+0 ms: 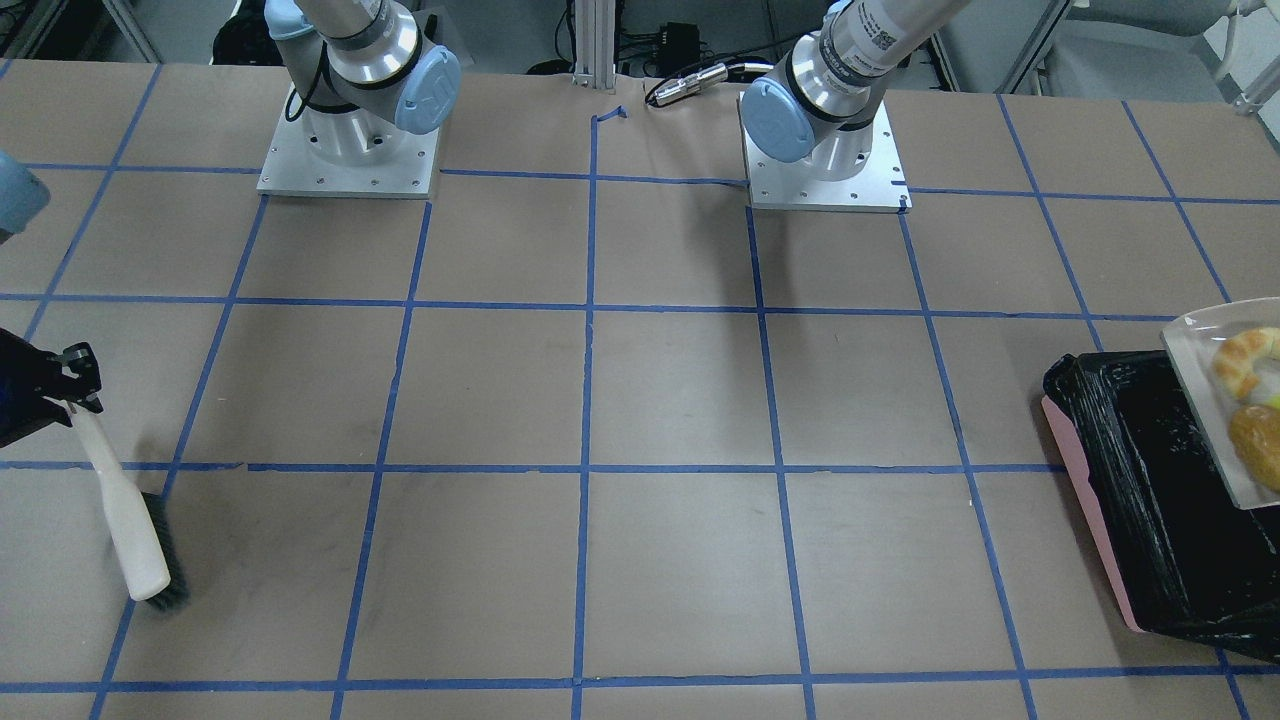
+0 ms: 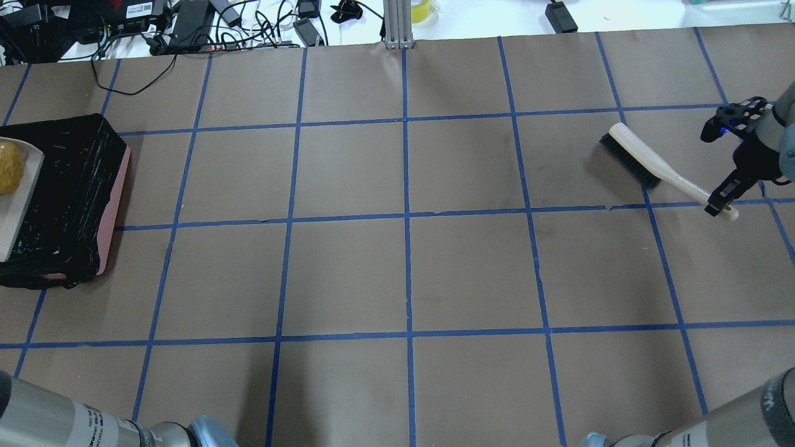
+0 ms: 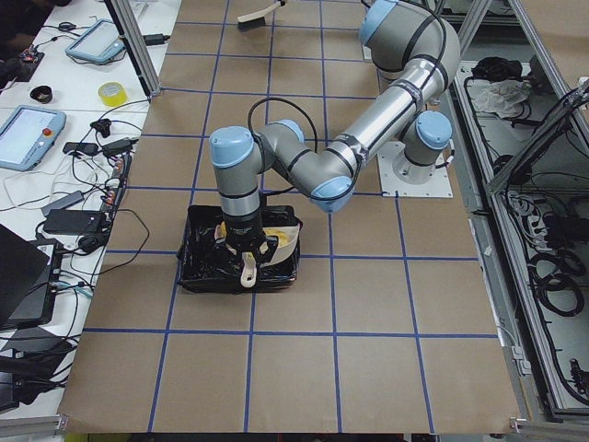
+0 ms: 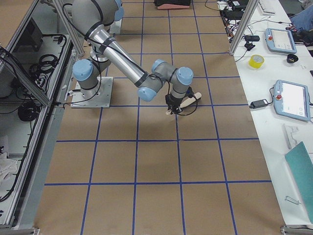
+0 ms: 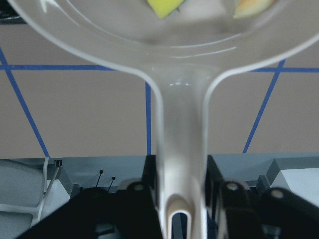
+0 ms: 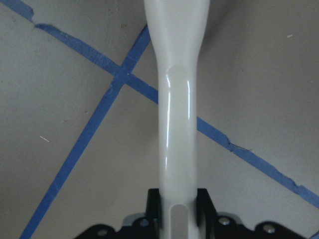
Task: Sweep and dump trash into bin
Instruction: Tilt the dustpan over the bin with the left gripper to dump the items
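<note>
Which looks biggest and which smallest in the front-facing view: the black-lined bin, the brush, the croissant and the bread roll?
1. Bin, largest even though the frame cuts it off.
2. Brush.
3. Croissant and bread roll: they look alike, and the frame edge cuts the roll, so unranked.

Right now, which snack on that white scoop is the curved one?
The croissant, a tan crescent on the dustpan. The bread roll beside it is a golden-brown oval, and the yellow wedge is straight-edged.

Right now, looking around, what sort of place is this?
Probably a robotics lab: two robot arms bolted to a table gridded with blue tape, with touchscreen control pendants on the side bench.
</note>
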